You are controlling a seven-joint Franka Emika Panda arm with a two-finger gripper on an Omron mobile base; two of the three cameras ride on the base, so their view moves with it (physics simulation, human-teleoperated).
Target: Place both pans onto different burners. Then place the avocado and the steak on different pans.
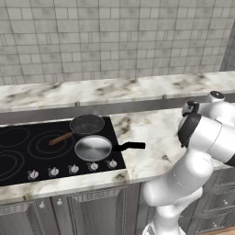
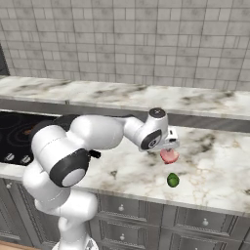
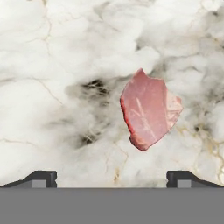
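The steak [image 3: 148, 109], a pinkish-red slab, lies flat on the marble counter [image 3: 57, 65]. My gripper [image 3: 111, 178] hangs open straight above it, its fingertips [image 3: 41, 177] wide apart and holding nothing. From the right base view the gripper [image 2: 169, 147] hovers just over the steak [image 2: 169, 156], and the dark green avocado [image 2: 173, 180] rests nearer the counter's front edge. The dark pan [image 1: 87, 124] with a wooden handle and the silver pan [image 1: 93, 148] with a black handle both sit on the right part of the black cooktop [image 1: 27, 158]. Ring-marked burners [image 1: 46, 147] lie to their left.
A row of small silver knobs [image 1: 73, 169] runs along the cooktop's front. A raised marble ledge [image 1: 92, 92] and tiled wall stand behind the counter. The silver pan's handle [image 1: 131, 146] sticks out over the marble to the right. Drawers sit below the counter.
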